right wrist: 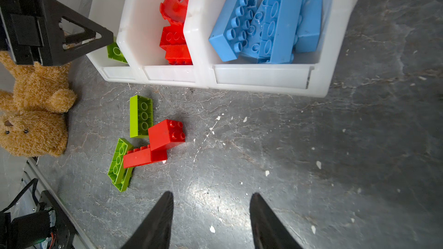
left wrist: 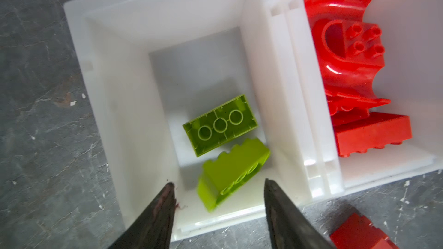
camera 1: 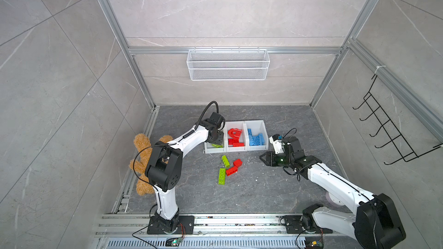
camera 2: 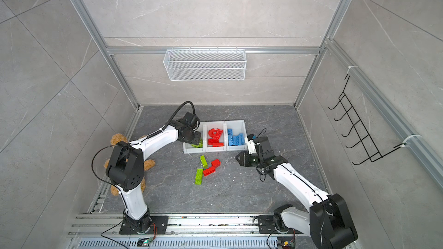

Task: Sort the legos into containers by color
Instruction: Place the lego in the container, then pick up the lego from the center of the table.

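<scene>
in a top view the left gripper point(camera 1: 218, 140) hangs over the end bin of three joined white plastic containers point(camera 1: 256, 123). the right gripper point(camera 1: 262, 157) sits just off their opposite, blue-filled end.

left wrist: the jaws stand wide with nothing between them. just beyond the fingertips point(left wrist: 167, 195), two lime green studded bricks point(left wrist: 220, 124) lie in the bin.

right wrist: the jaws are apart and empty. ahead of them two loose green bricks point(right wrist: 141, 116) and two loose red bricks point(right wrist: 166, 134) lie on the grey floor.
</scene>
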Controlling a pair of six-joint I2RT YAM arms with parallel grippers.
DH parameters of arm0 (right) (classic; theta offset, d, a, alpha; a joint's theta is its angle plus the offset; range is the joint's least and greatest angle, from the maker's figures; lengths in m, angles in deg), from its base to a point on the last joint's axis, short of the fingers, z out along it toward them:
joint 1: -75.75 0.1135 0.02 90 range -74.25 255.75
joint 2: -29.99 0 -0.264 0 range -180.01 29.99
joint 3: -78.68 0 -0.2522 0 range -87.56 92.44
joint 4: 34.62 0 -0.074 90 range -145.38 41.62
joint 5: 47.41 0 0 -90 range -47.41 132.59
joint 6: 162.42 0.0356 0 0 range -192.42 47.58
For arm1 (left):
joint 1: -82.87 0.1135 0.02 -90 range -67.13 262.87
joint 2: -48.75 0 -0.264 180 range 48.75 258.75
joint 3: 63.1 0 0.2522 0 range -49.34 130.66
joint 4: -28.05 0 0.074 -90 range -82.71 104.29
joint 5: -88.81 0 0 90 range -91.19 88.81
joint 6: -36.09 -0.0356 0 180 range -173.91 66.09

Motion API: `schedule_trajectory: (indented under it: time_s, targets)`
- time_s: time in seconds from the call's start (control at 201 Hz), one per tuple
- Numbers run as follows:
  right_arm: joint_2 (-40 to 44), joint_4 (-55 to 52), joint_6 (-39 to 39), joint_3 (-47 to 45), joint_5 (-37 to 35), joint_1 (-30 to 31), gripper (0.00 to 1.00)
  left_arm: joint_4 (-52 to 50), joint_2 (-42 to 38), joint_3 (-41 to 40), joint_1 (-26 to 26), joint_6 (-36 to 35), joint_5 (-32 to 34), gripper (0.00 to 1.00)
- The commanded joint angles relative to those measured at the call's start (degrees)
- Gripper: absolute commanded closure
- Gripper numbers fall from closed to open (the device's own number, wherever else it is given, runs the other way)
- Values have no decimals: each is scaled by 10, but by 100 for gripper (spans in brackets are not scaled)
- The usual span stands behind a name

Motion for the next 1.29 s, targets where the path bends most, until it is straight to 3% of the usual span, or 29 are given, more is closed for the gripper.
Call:
schedule_trajectory:
  time_s: [0.0,0.129,0.323,0.463,0.627,0.911,1.289]
  targets:
    - [-1,3,7,-9,-3,4,46,-13,-30,22,0,2,10,34]
    - [-2,4,7,-9,-1,4,46,-32,-103,-10,-13,17,6,35]
    - [-12,3,5,-8,-4,4,46,-100,-201,-119,-79,82,-11,35]
    - [-18,7,7,-10,-3,4,46,-150,-210,-172,-156,154,12,34]
    - [-20,7,8,-14,-4,4,46,-134,-196,-205,-222,213,27,34]
    - [-22,10,6,-23,-4,4,46,-87,-109,-223,-238,201,22,38]
    - [-20,11,8,-31,-8,5,46,-69,-92,-212,-237,193,34,48]
